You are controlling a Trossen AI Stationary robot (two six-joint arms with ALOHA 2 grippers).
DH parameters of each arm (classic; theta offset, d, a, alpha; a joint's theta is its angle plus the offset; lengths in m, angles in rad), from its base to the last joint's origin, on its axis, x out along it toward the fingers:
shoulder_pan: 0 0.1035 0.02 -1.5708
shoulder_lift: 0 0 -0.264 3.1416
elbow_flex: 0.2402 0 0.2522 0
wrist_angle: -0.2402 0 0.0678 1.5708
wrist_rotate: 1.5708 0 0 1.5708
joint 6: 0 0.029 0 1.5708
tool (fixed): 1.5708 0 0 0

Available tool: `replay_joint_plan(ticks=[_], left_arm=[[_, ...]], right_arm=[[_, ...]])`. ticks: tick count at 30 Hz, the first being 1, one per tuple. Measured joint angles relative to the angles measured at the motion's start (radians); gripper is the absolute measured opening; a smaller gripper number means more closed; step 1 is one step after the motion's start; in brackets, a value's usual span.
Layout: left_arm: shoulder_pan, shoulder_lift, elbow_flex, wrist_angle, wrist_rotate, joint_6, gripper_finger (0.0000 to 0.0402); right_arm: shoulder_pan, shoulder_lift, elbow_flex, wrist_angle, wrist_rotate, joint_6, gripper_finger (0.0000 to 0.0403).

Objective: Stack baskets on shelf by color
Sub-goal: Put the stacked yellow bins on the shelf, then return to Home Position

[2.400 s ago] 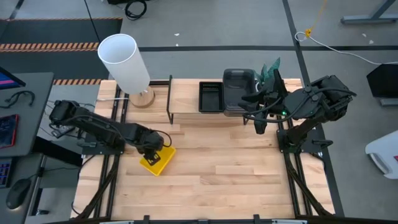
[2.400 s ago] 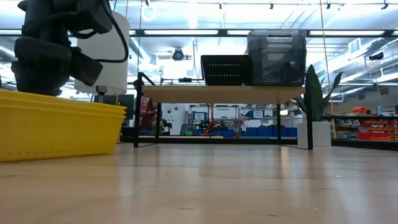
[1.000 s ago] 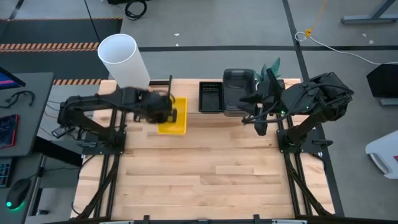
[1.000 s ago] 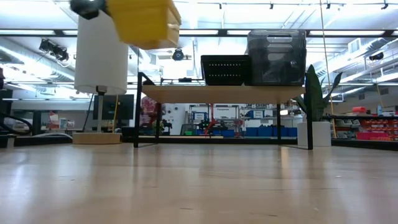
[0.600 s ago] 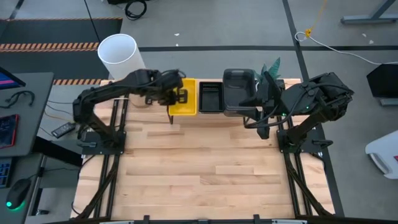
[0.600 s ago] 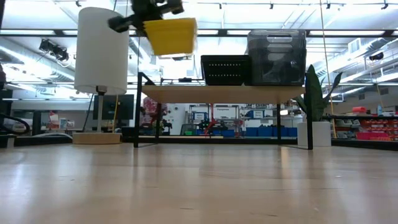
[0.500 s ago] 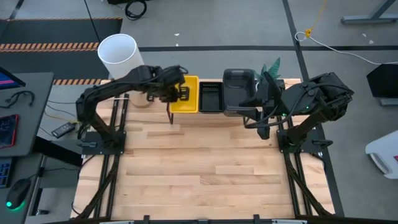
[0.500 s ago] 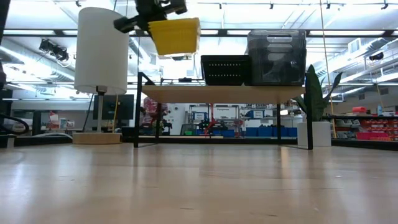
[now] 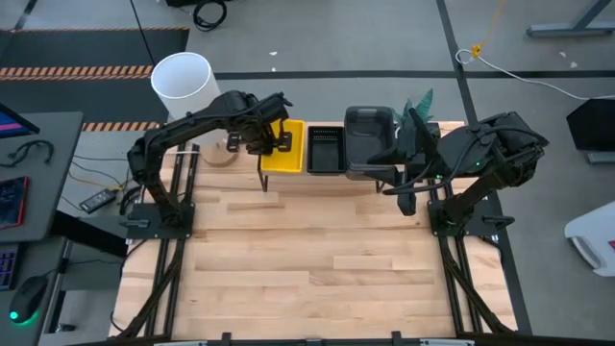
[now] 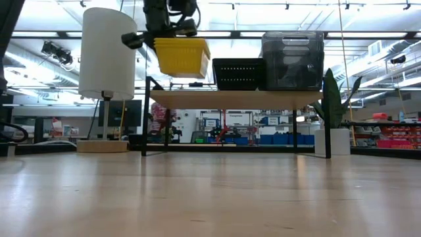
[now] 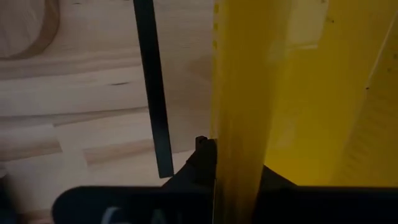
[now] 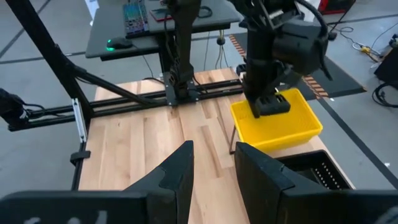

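A yellow basket (image 10: 182, 56) hangs level just above the left end of the shelf (image 10: 230, 99), with my left gripper (image 10: 168, 27) shut on it from above. In the high view the yellow basket (image 9: 287, 147) sits beside a black slotted basket (image 9: 327, 149) and a dark grey basket (image 9: 369, 140); both rest by their bottoms on the shelf (image 9: 307, 183). My right gripper (image 9: 404, 199) hovers open off the shelf's right end, nothing between its fingers (image 12: 180, 171). My left gripper pinches the yellow basket's left long wall (image 11: 239, 124) near its middle, one finger (image 11: 202, 158) outside and the other inside. The fingers come from above, pointing down. The basket (image 12: 280, 121) hangs level below them, clear of the shelf top.
A white cylinder lamp (image 9: 187, 86) on a wooden base (image 9: 219, 152) stands just left of the shelf, close to my left arm. A green plant (image 9: 418, 106) stands behind the shelf's right end. Bare tabletop (image 9: 317, 259) lies in front of the shelf.
My left gripper has carried the yellow basket toward the table's far edge and to the right, from in front of the shelf to over its left end, then lowered it toward the shelf top. The basket stays held and now hangs level.
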Motion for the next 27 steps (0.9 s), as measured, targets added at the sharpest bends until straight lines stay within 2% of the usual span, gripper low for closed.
replay_joint_plan(ticks=[4,13,27], left_arm=[[0.000,0.028,0.000,0.006,0.001,0.006,0.0033],[0.003,0.061,-0.001,0.021,-0.055,0.031,0.0025],[0.004,0.061,0.000,0.027,-0.066,0.062,0.0160]], right_arm=[[0.000,0.000,0.000,0.005,0.000,-0.005,0.0122],[0.000,0.000,0.000,0.014,0.000,-0.008,0.0122],[0.000,0.000,0.000,0.022,0.000,-0.009,0.0121]])
